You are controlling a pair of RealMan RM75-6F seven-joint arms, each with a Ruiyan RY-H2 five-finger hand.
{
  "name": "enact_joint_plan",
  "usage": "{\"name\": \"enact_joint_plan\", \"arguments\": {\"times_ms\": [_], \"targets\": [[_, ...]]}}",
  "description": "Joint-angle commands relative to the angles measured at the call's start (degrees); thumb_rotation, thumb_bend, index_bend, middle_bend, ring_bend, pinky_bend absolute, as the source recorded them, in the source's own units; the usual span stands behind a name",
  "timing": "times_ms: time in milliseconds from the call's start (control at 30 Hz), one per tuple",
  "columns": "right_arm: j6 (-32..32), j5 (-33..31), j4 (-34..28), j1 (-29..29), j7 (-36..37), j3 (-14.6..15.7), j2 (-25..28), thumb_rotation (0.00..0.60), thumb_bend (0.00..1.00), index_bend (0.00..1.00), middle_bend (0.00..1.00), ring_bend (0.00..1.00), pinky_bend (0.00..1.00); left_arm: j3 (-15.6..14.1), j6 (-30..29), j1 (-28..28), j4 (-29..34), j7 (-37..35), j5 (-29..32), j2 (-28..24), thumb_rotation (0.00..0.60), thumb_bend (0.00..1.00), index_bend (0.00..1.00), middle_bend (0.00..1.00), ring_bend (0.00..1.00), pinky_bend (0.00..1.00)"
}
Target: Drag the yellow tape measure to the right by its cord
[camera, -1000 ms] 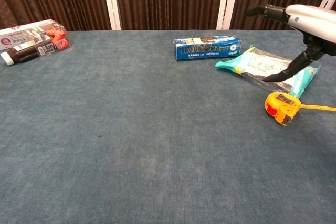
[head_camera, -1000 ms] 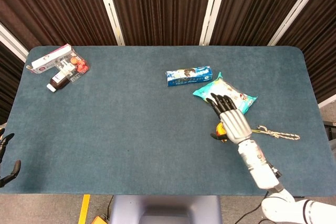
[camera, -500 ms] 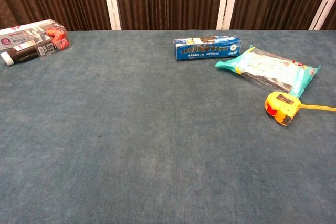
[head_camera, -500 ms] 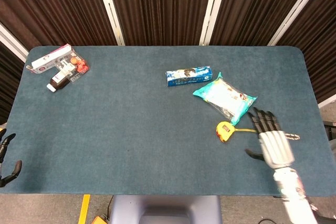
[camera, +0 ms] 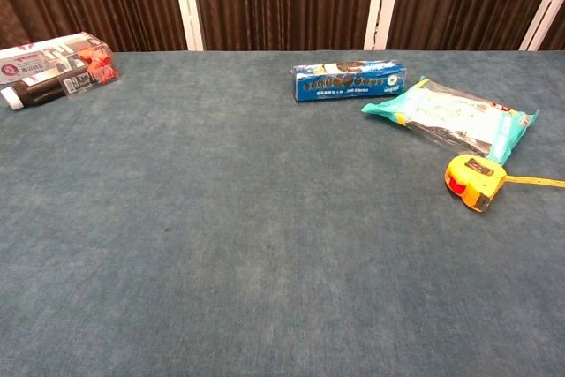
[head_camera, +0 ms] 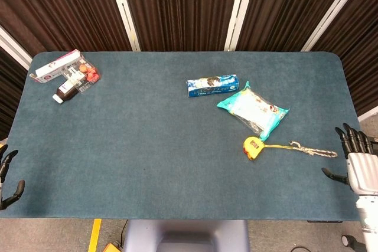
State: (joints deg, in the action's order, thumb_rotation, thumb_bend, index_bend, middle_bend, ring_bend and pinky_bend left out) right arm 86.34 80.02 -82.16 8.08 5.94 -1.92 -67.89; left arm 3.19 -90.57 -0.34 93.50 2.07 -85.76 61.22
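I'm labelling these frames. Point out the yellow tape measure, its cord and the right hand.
yellow tape measure (camera: 474,181), chest view, top of its yellow case.
cord (head_camera: 313,151), head view, middle of the stretch lying on the table.
right hand (head_camera: 358,162), head view, back of the hand.

No readable text anywhere. Printed lettering visible on the blue cookie box (camera: 349,79), too small and blurred to make out. More print on the white and pink carton (camera: 46,49) at the far left corner and on the label of the dark bottle (camera: 53,86) beside it, likewise illegible. Coloured markings on the clear snack bag (camera: 455,116), not decipherable. A small dark panel on top of the yellow tape measure (camera: 475,181), nothing legible on it.
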Motion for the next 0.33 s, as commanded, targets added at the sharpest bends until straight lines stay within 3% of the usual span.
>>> {"name": "enact_joint_plan", "arguments": {"times_ms": [33, 333], "targets": [[-1.45, -0.66, -2.11, -0.36, -2.43, 0.01, 0.79, 0.600, 0.11, 0.14, 0.06, 0.02, 0.00, 0.42, -0.57, -0.09, -0.75, 0.45, 0.04, 0.70, 0.600, 0.43, 0.12, 0.00, 0.00, 0.09], [-1.00, 2.05, -3.84, -0.77, -6.89, 0.25, 0.87, 0.600, 0.11, 0.16, 0.06, 0.02, 0.00, 0.73, -0.59, -0.13, -1.44, 1.92, 0.74, 1.37, 0.600, 0.43, 0.11, 0.00, 0.00, 0.07]]}}
